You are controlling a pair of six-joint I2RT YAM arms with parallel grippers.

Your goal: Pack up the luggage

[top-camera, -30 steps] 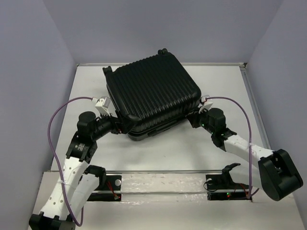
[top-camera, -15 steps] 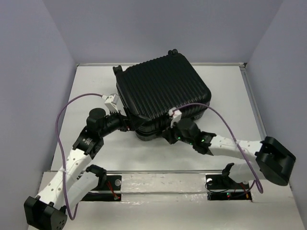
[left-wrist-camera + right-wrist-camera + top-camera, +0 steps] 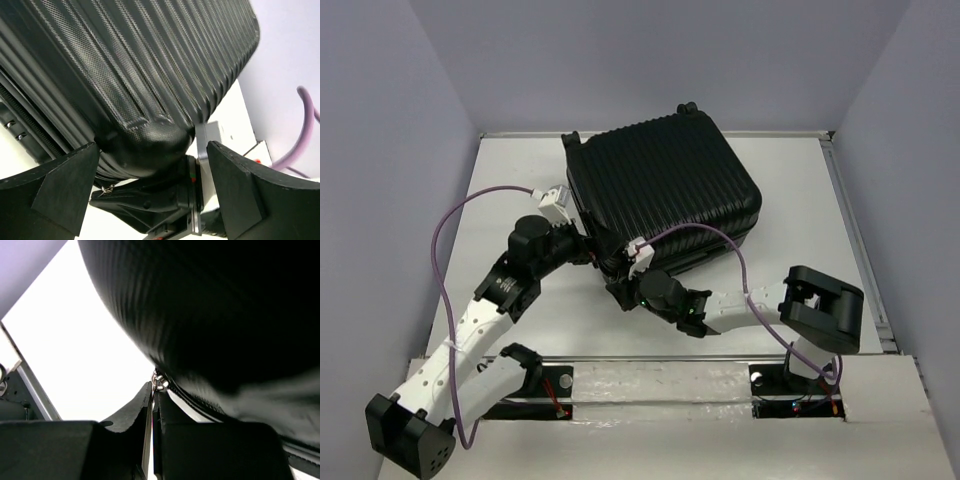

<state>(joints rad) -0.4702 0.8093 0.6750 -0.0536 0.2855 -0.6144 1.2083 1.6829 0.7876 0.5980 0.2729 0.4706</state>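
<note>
1. pale lavender walls close in a white bench (image 3: 790,200), and the luggage (image 3: 665,190) lies flat and shut on it, toward the far side, ribbed shell up.
2. our left pincer (image 3: 152,150) stands wide. its two fingers straddle the near-left corner of the luggage without clamping it.
3. our right pincer (image 3: 152,395) is closed tight, low against the near edge of the luggage and just right of that same corner. a small metal zipper pull (image 3: 159,382) sits at its tips, and we judge it pinched there.
4. the zipper seam runs along the near side of the luggage, away to the right of the pull and round the corner to its left.
5. the right arm is the one on the pull, so any pull should follow that seam line, with the left pincer bracing the corner.
</note>
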